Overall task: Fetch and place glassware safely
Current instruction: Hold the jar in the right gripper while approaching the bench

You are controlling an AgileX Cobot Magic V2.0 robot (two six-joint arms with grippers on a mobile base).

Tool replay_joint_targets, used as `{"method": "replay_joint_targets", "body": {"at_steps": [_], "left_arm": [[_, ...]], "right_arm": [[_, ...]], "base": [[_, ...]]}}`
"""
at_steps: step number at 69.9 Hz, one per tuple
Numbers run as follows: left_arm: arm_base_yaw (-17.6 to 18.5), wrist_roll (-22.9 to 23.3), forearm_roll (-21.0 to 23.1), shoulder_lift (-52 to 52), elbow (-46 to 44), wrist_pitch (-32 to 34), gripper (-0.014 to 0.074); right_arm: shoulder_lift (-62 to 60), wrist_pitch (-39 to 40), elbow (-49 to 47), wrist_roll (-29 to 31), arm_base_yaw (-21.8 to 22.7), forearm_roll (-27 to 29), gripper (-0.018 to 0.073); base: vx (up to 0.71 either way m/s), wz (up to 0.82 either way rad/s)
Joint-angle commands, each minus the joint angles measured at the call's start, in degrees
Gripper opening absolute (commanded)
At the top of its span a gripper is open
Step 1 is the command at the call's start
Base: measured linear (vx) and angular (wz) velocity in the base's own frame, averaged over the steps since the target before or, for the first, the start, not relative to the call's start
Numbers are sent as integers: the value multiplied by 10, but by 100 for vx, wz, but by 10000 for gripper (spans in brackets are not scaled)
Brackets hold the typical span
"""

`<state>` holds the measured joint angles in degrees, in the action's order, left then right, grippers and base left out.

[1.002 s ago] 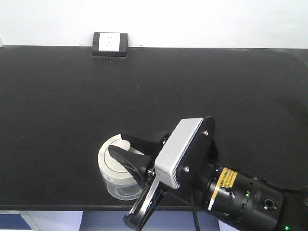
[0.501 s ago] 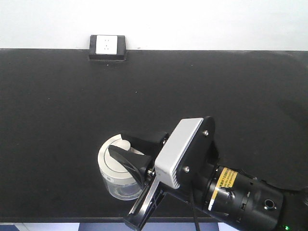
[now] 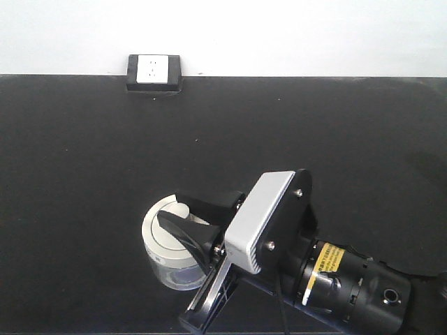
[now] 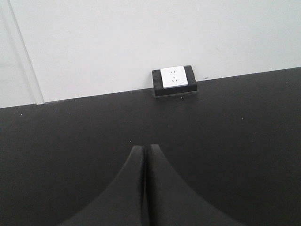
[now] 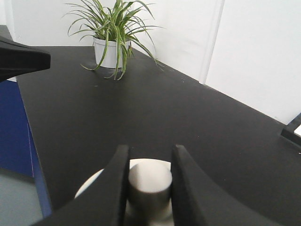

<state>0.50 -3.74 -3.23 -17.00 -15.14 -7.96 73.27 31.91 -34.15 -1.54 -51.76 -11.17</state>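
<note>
**Finishes at a glance**

Worktop (image 3: 84, 153): matt black, faintly grainy, no shine. Jar (image 3: 174, 271): clear glass, glossy. Its lid (image 3: 159, 236) is cream-white, smooth, satin; plastic or ceramic, can't tell. Right gripper (image 3: 172, 209): matt black plastic fingers. The housing (image 3: 260, 220) behind is smooth light grey w/ metal screws (image 3: 299, 192). Left gripper (image 4: 144, 155): same matt black. Socket (image 3: 154, 70) at worktop's far edge: smooth white plastic face, black surround.

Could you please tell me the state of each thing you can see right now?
Jar: upright, lid on.
Right gripper: jaws shut on the jar's knob.
Left gripper: jaws shut, empty.
Socket: nothing plugged in.
Plant: upright, leaves green.
</note>
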Motion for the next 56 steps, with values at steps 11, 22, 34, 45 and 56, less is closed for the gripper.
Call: {"method": "replay_joint_targets", "body": {"at_steps": [11,22,34,45,56], "left_arm": [[4,4,4,-4,-16,40,-7],[4,4,4,-4,-16,40,-7],[4,4,4,-5,-16,41,-7],[4,4,4,-4,-16,38,-7],[4,4,4,-4,-16,39,-7]], "right_arm": [[-19,62,-18,4,1,1,-3],[-19,62,-18,4,1,1,-3],[-18,61,-18,4,1,1,-3],[-15,57,-18,4,0,1,-3],[-14,58,-18,4,1,4,-3]], "base": [[5,0],[5,0],[4,1],[0,0],[0,0]]}}
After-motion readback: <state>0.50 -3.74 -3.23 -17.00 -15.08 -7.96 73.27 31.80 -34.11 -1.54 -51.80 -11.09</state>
